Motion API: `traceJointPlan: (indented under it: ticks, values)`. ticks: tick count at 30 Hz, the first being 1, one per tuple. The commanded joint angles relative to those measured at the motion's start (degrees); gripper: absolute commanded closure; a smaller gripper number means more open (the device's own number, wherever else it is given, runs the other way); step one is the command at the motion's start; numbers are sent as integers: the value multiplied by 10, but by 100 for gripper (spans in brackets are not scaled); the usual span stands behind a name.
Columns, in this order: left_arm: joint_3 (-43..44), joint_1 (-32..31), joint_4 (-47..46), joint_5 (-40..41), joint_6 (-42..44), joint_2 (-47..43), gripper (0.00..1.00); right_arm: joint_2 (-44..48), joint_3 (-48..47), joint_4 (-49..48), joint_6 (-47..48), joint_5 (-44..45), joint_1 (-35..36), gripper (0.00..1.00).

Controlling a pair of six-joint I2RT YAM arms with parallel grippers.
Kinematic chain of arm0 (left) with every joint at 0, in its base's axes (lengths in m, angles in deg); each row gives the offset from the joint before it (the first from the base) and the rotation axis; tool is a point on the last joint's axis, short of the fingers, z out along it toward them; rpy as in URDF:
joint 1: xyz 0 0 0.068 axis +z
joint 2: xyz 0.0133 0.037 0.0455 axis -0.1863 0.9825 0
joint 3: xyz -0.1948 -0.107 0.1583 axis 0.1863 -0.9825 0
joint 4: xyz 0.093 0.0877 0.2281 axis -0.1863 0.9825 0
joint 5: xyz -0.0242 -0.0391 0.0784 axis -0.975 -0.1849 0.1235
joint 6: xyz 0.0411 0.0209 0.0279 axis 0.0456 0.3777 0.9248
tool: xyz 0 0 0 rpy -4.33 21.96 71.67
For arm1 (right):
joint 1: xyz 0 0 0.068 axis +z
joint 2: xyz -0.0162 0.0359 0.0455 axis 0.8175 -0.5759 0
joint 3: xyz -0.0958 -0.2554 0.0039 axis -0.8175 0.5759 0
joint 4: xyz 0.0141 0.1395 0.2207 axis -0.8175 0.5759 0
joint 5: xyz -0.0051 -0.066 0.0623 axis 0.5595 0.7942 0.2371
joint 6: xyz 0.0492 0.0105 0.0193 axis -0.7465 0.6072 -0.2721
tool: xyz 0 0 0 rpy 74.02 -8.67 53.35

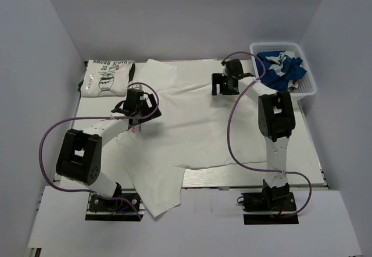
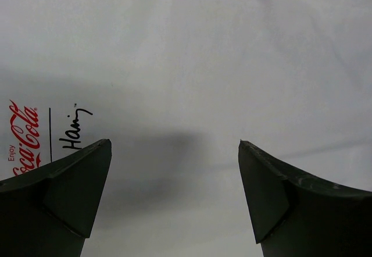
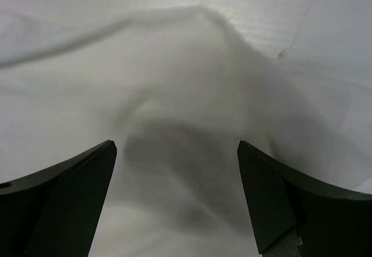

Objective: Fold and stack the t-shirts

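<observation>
Large white t-shirt point(image 1: 192, 129) lies spread across the table point(image 1: 308, 149), thin soft cotton, lightly creased, one flap drooping over the near edge. Left gripper point(image 2: 174, 145) hovers low over its left side, dark wedge-shaped fingers point(image 2: 70, 193) spread wide, nothing between them; cloth below is smooth, with a small red cola logo point(image 2: 23, 136) and black script beside it. Right gripper point(image 3: 176, 145) sits over the shirt's far right part, jaws equally wide and empty, above a raised rumpled ridge of fabric. Folded white shirt with black print point(image 1: 107, 78) rests as a neat rectangle at the far left corner. Crumpled royal blue shirt point(image 1: 282, 68) fills the white mesh basket point(image 1: 309, 87), far right.
</observation>
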Motion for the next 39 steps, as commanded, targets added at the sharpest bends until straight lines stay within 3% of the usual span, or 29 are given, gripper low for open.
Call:
traceJointPlan:
  ticks: [1, 6, 7, 10, 15, 19, 23, 26, 27, 33, 39]
  values:
    - [3, 0, 11, 8, -3, 10, 0, -43, -72, 34, -4, 112, -13, 10]
    - [3, 0, 5, -1, -3, 29, 0, -154, -209, 90, -12, 199, -42, 10]
    - [3, 0, 5, -1, -3, 29, 0, -168, -299, 119, -14, 205, -45, 10]
    - [8, 0, 5, -1, -3, 39, 0, -191, -345, 120, 11, 193, -61, 10]
    - [20, 0, -6, -12, 3, 39, 0, -76, -203, -7, 81, 19, -46, 10]
    - [50, 0, -6, -11, 9, 34, 0, -21, -181, 34, 121, -56, -17, 10]
    - [82, 0, -6, 10, 21, 21, 0, 35, -141, 39, 124, -18, 12, 10]
    - [109, 0, 14, 44, 26, 16, 0, 96, -64, 27, 66, 46, 27, 10]
    - [116, 0, 20, 58, 26, 23, 0, 113, 6, 17, 48, 73, 29, 10]
    - [189, 0, 123, 120, 39, 95, 0, 265, 225, 18, -91, 142, 24, 10]
    - [141, 0, 123, 122, 39, 100, 0, 309, 352, 58, -91, 151, 23, 10]
